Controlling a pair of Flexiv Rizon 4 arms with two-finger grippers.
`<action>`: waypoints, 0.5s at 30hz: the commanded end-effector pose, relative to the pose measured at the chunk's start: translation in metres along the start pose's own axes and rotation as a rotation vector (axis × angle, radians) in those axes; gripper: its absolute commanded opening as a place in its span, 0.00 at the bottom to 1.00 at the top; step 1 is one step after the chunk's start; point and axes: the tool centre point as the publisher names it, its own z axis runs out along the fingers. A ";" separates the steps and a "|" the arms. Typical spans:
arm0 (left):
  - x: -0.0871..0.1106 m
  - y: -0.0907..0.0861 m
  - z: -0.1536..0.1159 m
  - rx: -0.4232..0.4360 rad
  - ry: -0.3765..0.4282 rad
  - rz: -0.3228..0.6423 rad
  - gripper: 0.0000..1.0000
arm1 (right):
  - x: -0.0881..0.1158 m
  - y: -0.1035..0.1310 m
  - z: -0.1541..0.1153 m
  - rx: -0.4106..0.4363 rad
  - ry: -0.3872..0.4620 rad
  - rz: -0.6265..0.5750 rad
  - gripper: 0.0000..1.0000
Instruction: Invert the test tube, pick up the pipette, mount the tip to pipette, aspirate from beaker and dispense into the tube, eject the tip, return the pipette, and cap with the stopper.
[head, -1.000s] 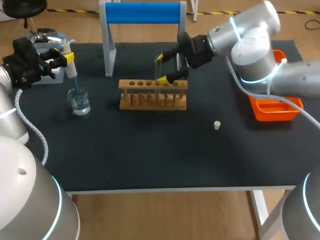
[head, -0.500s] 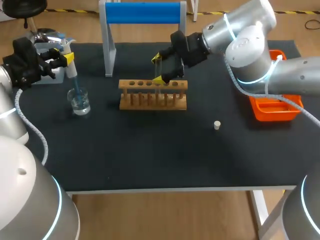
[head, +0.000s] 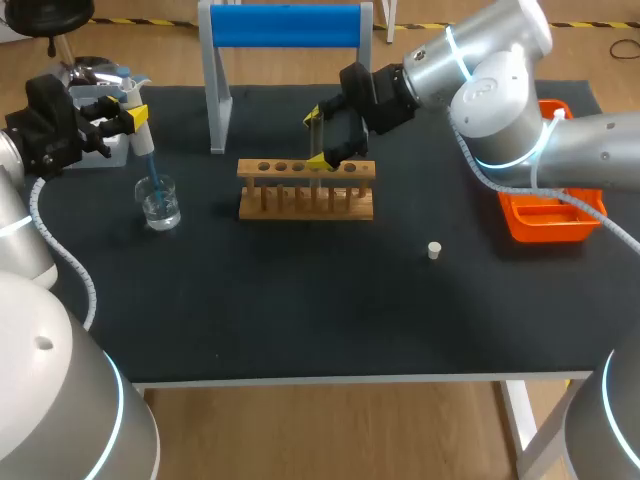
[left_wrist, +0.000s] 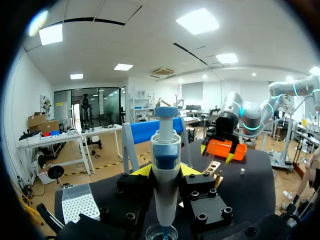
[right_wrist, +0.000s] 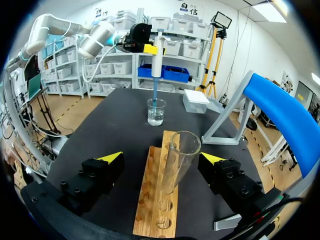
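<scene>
Test tube (right_wrist: 177, 162) stands in the wooden rack (right_wrist: 156, 210), between my right tool's (right_wrist: 163, 159) spread fingers (right_wrist: 111, 158), untouched. It is thin glass, light, slick and brittle, so I'd grip it mid-body, gently. My left tool (left_wrist: 166, 171) clamps the pipette (left_wrist: 166, 150), dipped in the beaker (head: 160, 205).

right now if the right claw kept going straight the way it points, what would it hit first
Probably the glass tube: it stands in the wooden rack between the right claw's open fingers, so the claw's body would meet it. Farther along that line sits the beaker.
</scene>
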 end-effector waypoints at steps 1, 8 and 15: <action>0.000 0.000 0.001 0.000 -0.003 0.000 0.00 | 0.001 0.001 -0.002 0.004 0.001 0.001 1.00; 0.000 0.000 0.001 0.000 -0.003 0.000 0.00 | 0.001 0.001 -0.002 0.004 0.001 0.001 1.00; 0.002 -0.004 0.000 -0.002 -0.003 0.010 0.00 | 0.001 0.001 -0.002 0.004 0.001 0.001 1.00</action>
